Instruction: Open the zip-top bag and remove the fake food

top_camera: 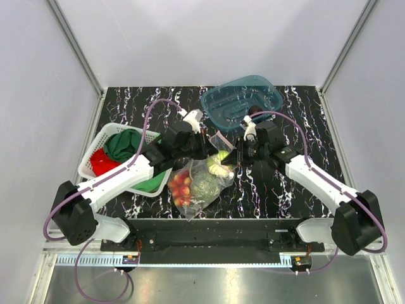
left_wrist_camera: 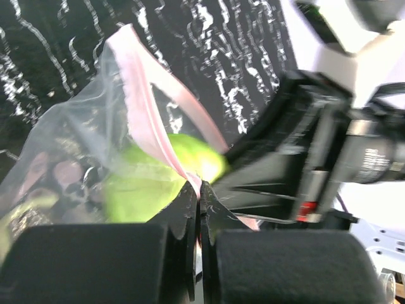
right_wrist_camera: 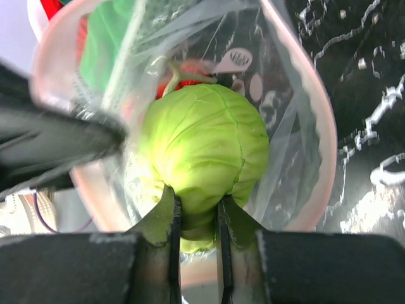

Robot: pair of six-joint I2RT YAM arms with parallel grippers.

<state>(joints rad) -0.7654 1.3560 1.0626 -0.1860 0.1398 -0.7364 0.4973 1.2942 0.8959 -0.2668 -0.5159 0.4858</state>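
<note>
The zip-top bag (top_camera: pixel 199 183) is laid near the desk's (top_camera: pixel 266 196) front edge. Its zip strip (left_wrist_camera: pixel 142 120) is pinched by the left hand (left_wrist_camera: pixel 199 190); the cabbage (right_wrist_camera: pixel 202 142) at its mouth is gripped by the right hand (right_wrist_camera: pixel 196 202). A blue tray (top_camera: pixel 242 101) is seen at the far edge.

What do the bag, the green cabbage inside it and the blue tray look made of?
Bag: thin clear plastic film, glossy and wrinkled, with a pink zip strip. Cabbage: likely soft stuffed fabric, smooth matte with seam-like veins. Blue tray: tinted rigid plastic, moulded ridges, glossy.
</note>
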